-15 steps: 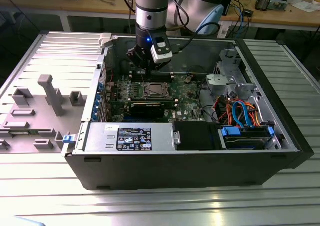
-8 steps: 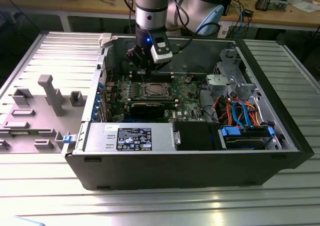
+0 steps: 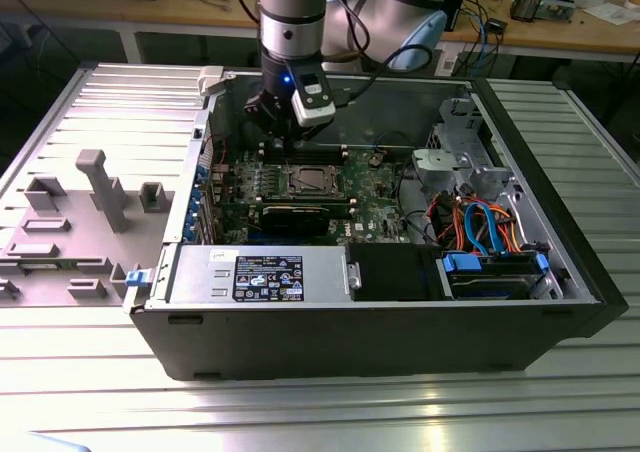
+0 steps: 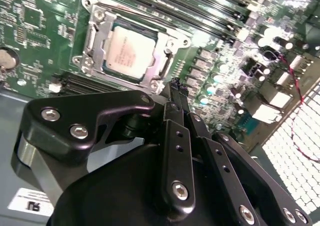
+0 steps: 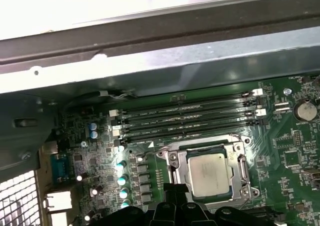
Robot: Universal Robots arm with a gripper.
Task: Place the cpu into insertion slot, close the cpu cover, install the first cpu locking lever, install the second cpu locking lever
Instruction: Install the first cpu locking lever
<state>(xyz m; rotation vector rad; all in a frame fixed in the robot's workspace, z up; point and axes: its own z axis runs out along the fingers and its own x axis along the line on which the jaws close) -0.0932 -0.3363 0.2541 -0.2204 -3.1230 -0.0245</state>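
**Chip seated in its socket, frame plate down over it**

The cpu (image 4: 131, 50) (image 5: 213, 172) is a small flat square with a dull silver-grey face. It lies flat in the insertion slot (image 3: 306, 180), a square socket with a silvery metal rim set into the green board, beside 4 long black memory slots. The cpu cover (image 4: 161, 62) (image 5: 181, 172), a thin silvery frame plate with a large square window, lies closed flat around the chip, whose face shows through the window in both wrist views. In the exterior view the socket sits in the open computer case.
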